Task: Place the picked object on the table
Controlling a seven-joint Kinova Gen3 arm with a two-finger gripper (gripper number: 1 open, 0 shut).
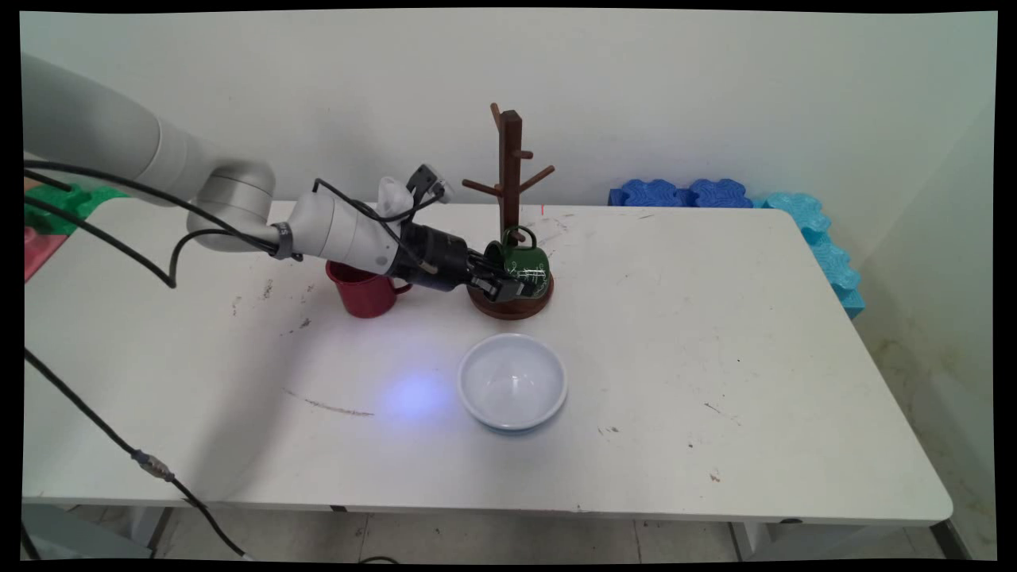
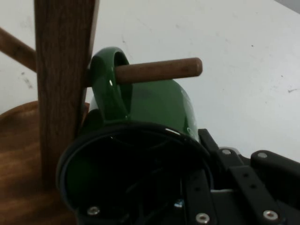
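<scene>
Between my pincer's (image 1: 515, 286) fingers: green mug (image 2: 154, 105) gripped by its rim, handle threaded over the rack's (image 1: 509, 171) peg (image 2: 159, 70).

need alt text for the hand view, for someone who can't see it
A green mug hangs by its handle on a wooden peg of a mug tree, close against the tree's post. The black tool grips the mug's rim at the bottom of the picture, one finger inside the mug. A white table lies behind.
</scene>
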